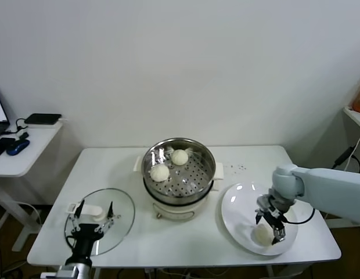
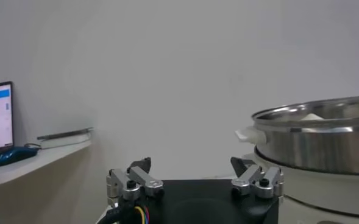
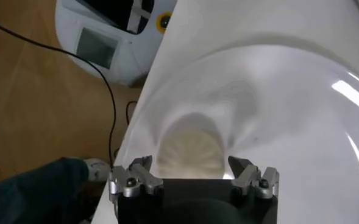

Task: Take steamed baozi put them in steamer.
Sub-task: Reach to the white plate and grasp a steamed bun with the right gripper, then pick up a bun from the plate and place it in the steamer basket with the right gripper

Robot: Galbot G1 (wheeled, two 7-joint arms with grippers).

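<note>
The steel steamer on its cream pot base stands mid-table and holds two baozi. One more baozi lies on the white plate at the right front. My right gripper is open right over this baozi, its fingers on either side of it; in the right wrist view the bun sits between the open fingertips. My left gripper is open and empty, parked over the glass lid at the left front. The steamer's rim shows in the left wrist view.
A side table with a laptop, mouse and black box stands at the far left. The plate lies close to the table's right front edge. A cable and floor show beyond that edge in the right wrist view.
</note>
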